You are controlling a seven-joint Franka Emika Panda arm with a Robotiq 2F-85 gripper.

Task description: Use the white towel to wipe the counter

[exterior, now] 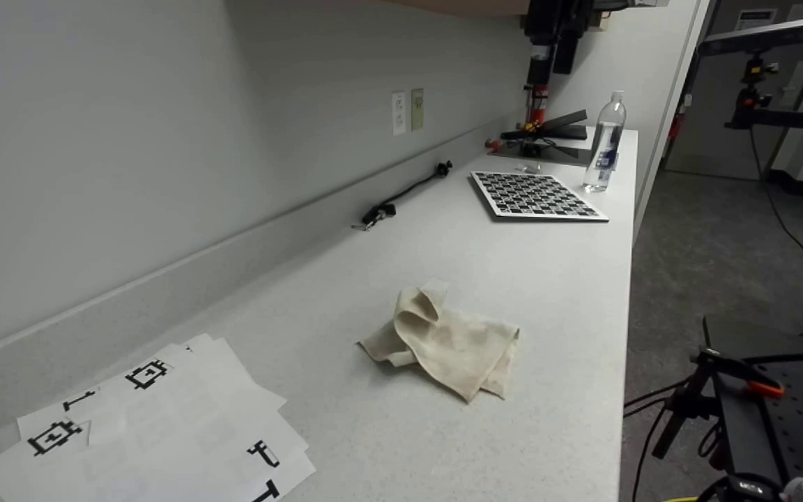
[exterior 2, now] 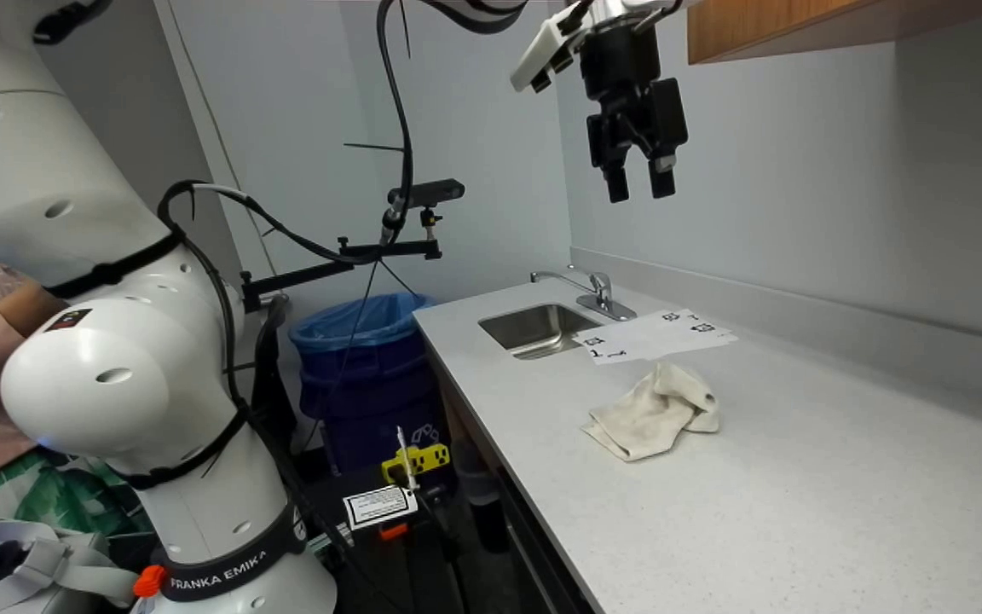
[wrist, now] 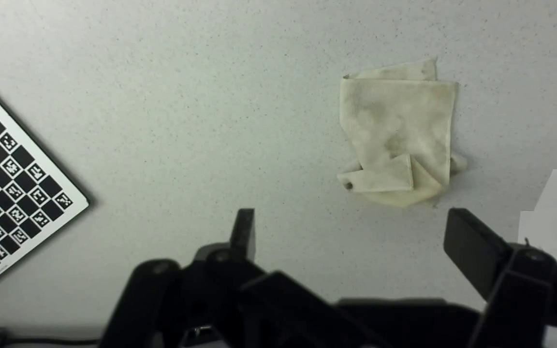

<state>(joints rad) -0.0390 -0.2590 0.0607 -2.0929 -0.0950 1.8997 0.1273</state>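
Observation:
The white towel is off-white with faint brownish stains. It lies crumpled and partly folded on the counter in both exterior views and in the wrist view. The counter is light grey and speckled. My gripper hangs high above the counter, fingers pointing down and spread apart, with nothing between them. In the wrist view my gripper shows its fingertips wide apart, and the towel lies beyond them, a little right of the middle. The towel and gripper are not touching.
White marker sheets lie beside the towel, near the sink and faucet. A checkered board and a clear bottle stand farther along. A black cable lies by the wall. A cabinet overhangs.

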